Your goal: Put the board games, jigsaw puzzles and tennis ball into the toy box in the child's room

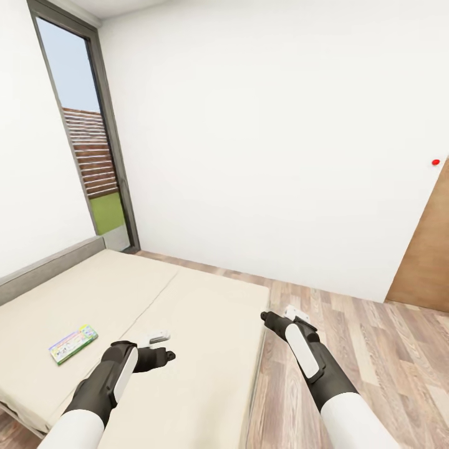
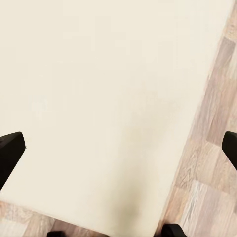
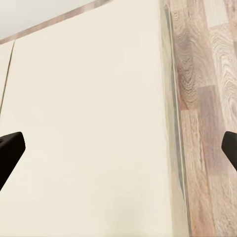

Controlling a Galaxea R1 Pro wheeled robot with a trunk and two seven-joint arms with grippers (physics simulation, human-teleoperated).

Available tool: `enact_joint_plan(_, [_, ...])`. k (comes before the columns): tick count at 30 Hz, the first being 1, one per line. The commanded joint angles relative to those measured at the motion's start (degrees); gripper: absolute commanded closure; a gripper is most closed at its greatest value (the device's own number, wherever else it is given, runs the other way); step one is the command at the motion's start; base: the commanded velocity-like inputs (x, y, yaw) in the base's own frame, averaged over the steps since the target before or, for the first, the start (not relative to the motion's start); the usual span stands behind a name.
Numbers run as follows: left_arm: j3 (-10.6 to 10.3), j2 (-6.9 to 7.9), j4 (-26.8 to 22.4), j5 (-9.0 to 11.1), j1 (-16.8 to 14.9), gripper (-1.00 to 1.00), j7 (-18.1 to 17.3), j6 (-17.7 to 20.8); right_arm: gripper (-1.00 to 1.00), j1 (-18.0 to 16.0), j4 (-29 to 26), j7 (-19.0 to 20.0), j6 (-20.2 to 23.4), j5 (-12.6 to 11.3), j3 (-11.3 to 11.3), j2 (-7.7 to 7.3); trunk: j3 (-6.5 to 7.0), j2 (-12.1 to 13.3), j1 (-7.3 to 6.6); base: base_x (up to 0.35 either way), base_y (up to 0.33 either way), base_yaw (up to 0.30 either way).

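One board game [image 1: 73, 343], a flat box with a green edge and a pale multicolour cover, lies on the beige bed [image 1: 193, 299] at the near left. My left gripper [image 1: 163, 345] hovers over the mattress to the right of that box, well apart from it. It is open, its dark fingertips [image 2: 10, 150] spread wide over bare mattress. My right gripper [image 1: 284, 313] hangs open at the bed's right edge, with fingertips [image 3: 11, 148] apart over mattress and floor. The table, toy box, jigsaw puzzles and tennis ball are out of view.
The bed's grey headboard [image 1: 50, 267] runs along the left wall. A tall dark-framed window [image 1: 93, 156] stands in the far left corner. Wood-plank floor [image 1: 355, 337] stretches to the right of the bed toward a brown door [image 1: 430, 249].
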Motion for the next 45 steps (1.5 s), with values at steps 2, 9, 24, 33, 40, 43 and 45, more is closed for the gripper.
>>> enact_joint_plan(2, [0.2, -0.07, -0.1, 0.3, 0.0, -1.00, 0.0, 0.3, -1.00, 0.0, -0.1, -0.5, 0.1, -0.6, 0.1, -0.02, -0.05, -0.1, 0.03, 0.000, 0.015, -0.019])
enact_joint_plan(9, [0.2, -0.07, 0.0, 0.3, 0.0, -1.00, 0.0, 0.3, -1.00, 0.0, -0.1, -0.6, 0.1, -0.6, 0.1, -0.02, -0.05, -0.1, 0.03, 0.000, 0.035, -0.066])
enact_joint_plan(24, [0.2, -0.06, -0.1, 0.3, 0.0, -1.00, 0.0, 0.3, -1.00, 0.0, -0.1, -0.5, 0.1, -0.6, 0.1, -0.02, -0.05, -0.1, 0.03, 0.000, 0.111, -0.170])
enact_joint_plan(33, [0.3, -0.08, 0.0, 0.3, 0.0, -1.00, 0.0, 0.3, -1.00, 0.0, -0.1, -0.5, 0.1, -0.6, 0.1, -0.02, -0.05, -0.1, 0.03, -0.013, 0.099, -0.020])
enact_joint_plan(40, [0.4, -0.06, 0.0, 0.3, 0.0, -1.00, 0.0, 0.3, -1.00, 0.0, -0.1, -0.5, 0.1, -0.6, 0.1, -0.02, -0.05, -0.1, 0.03, -0.034, 0.194, -0.052])
enact_joint_plan(43, [0.4, -0.05, 0.0, 0.3, 0.0, -1.00, 0.0, 0.3, -1.00, 0.0, -0.1, -0.5, 0.1, -0.6, 0.1, -0.02, -0.05, -0.1, 0.03, -0.011, 0.083, -0.185])
enact_joint_plan(45, [0.3, -0.05, 0.0, 0.3, 0.0, -1.00, 0.0, 0.3, -1.00, 0.0, -0.1, -0.5, 0.1, -0.6, 0.1, -0.02, -0.05, -0.1, 0.03, -0.006, 0.050, -0.222])
